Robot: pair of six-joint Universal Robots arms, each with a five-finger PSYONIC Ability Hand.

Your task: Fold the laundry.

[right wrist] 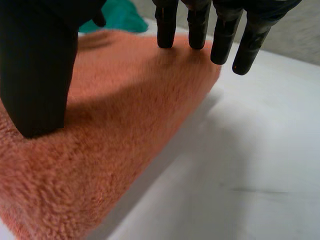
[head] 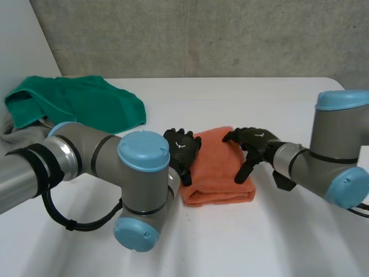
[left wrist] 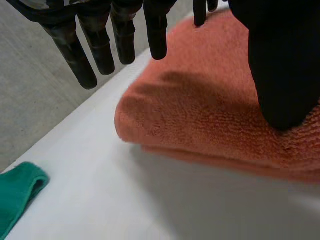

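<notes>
Both arms are bent inward toward the folded orange towel (head: 218, 173), which is laid flat on the white table (head: 277, 98) between them. The left hand (head: 182, 150) is set at the towel's left edge and the right hand (head: 252, 143) at its right edge.

In the left wrist view, the left hand's fingers (left wrist: 120, 35) are held straight and slightly spread, extended out past the towel's rounded fold. Its thumb (left wrist: 280, 75) is rested on the towel's top, and nothing is gripped.

In the right wrist view, the right hand's fingers (right wrist: 200, 25) are likewise held straight, with their tips at the towel's far edge. Its thumb (right wrist: 40, 65) is laid on the pile, and the cloth is not pinched.

A crumpled green cloth (head: 81, 101) is seen beyond the towel on the left-hand side, well apart from it. A grey cloth (head: 11, 131) is tucked against the green cloth's outer side.
</notes>
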